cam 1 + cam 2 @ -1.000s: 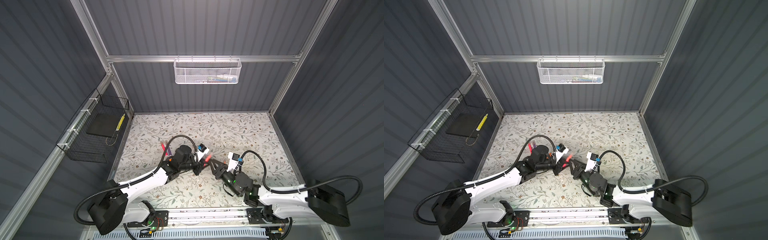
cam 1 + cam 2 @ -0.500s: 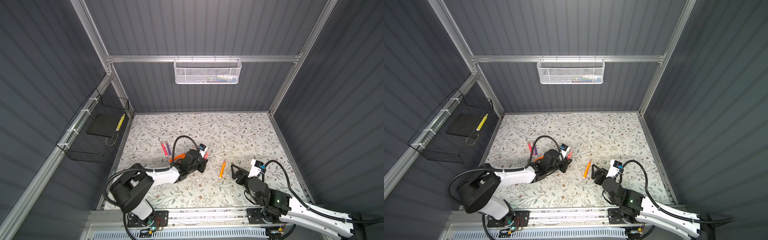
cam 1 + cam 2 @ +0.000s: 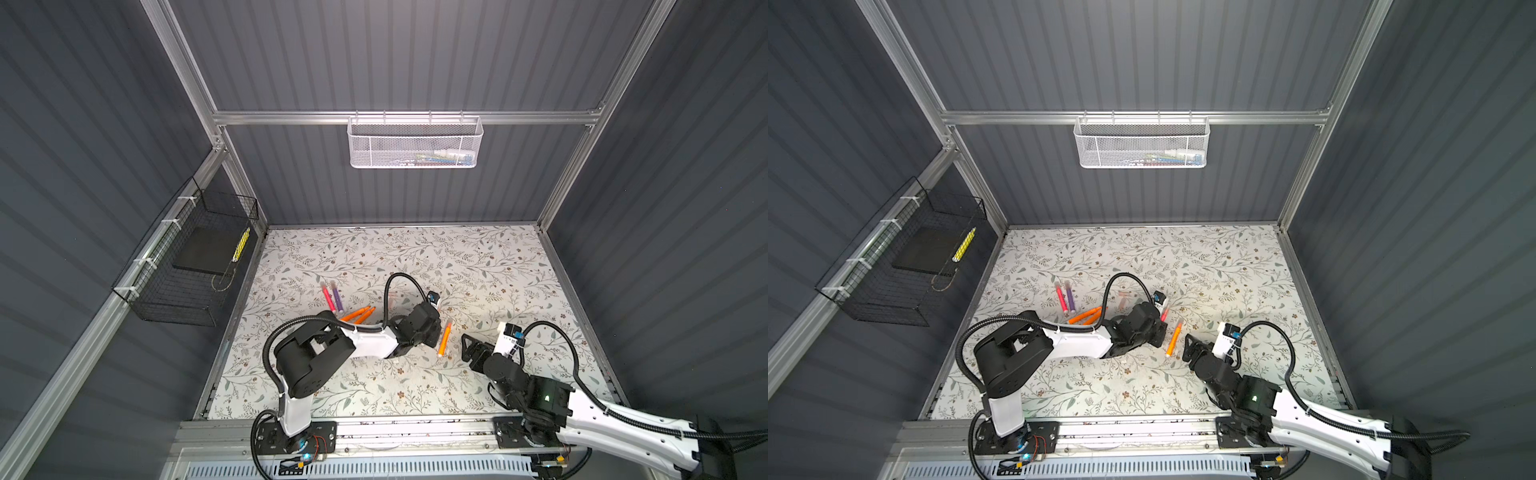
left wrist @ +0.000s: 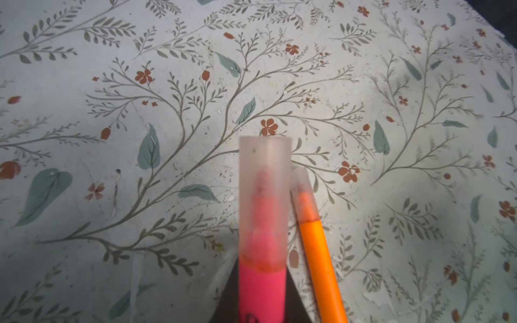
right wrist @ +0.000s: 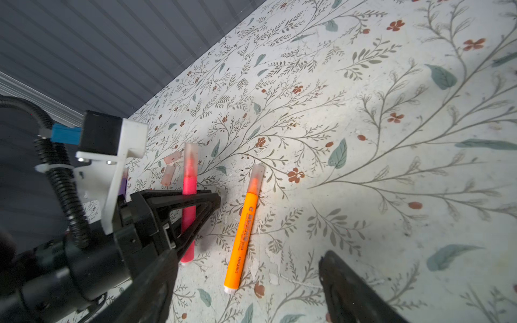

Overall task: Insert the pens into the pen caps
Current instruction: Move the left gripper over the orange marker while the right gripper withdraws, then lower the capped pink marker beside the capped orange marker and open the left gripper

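**Item 1.** Slim pink-red plastic marker pen (image 5: 188,215), round barrel, whitish butt. Its tip sits inside a stubby frosted translucent cap (image 5: 191,158).
- Location: gripped at mid-barrel by the left fingers (image 5: 200,199), which are closed tight on it.
- The capped end sticks out past them over the floral-print table (image 3: 415,257).
- Whether the butt rests on the table cannot be told.

**Item 2.** Slim orange plastic marker pen (image 3: 444,338), capped the same way, lying loose on the table just beside item 1.
- The right fingers (image 3: 471,351) are spread wide and hold nothing.
- They are near the pen's butt end and do not touch it.

**Item 3.** Two more orange pens (image 3: 359,314) lying side by side behind the left arm, pointed tips apparently bare.
- Just beyond them lie a pink pen (image 3: 328,298) and a purple pen (image 3: 336,297).
- Both have pale far ends and are probably capped.

**Item 4.** Two loose pale pinkish caps (image 5: 172,157) on the table near item 1.

**Handling (judged).**
- Pens: light, stiff and smooth, so they are likely to roll or to swivel in a pinch.
- Pens: best held across the mid-barrel, leaving the tip end clear.
- Caps: thin-walled, slippery and easily flicked away.
- Caps: take hold across the sides near the closed end, keeping the mouth free.
- Fit: looks like a push fit, so pen and cap need to be lined up straight.
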Controlling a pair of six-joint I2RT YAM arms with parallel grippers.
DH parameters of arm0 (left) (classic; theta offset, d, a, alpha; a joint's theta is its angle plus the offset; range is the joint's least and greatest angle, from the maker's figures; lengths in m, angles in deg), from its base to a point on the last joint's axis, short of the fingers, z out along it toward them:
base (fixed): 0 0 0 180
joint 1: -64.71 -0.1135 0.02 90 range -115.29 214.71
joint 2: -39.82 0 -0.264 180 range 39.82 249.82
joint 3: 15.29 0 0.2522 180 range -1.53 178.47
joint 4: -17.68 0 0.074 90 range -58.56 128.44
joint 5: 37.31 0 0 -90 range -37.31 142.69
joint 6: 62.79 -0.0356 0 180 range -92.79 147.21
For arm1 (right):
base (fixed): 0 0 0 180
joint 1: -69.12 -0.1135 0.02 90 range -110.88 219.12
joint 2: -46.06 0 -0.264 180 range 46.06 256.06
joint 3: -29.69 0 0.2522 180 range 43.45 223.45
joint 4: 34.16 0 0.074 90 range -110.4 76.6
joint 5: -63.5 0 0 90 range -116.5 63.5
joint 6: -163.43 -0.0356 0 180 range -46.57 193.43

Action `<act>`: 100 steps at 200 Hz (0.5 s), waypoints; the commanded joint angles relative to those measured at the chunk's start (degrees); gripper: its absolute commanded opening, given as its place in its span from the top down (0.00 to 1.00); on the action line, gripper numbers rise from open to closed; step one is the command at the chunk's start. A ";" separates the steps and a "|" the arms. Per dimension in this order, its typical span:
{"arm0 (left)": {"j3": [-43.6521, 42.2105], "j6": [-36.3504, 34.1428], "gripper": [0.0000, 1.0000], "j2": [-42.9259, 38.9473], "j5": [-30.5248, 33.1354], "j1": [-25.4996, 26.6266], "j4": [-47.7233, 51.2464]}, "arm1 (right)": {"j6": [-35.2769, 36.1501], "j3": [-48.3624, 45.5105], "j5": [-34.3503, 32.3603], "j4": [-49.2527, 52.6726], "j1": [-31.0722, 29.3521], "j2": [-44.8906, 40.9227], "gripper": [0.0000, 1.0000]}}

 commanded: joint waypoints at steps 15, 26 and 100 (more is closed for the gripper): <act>2.83 1.55 0.94 3.23 0.97 0.23 2.97 | -0.04 0.12 -0.15 0.41 0.64 -0.71 0.17; 3.37 1.64 0.88 4.00 0.81 0.16 2.92 | -0.04 -0.03 -0.08 0.46 0.76 -1.03 0.17; 4.20 0.37 0.41 2.01 0.89 0.17 4.32 | 0.20 -0.50 0.83 0.18 1.82 -2.03 0.16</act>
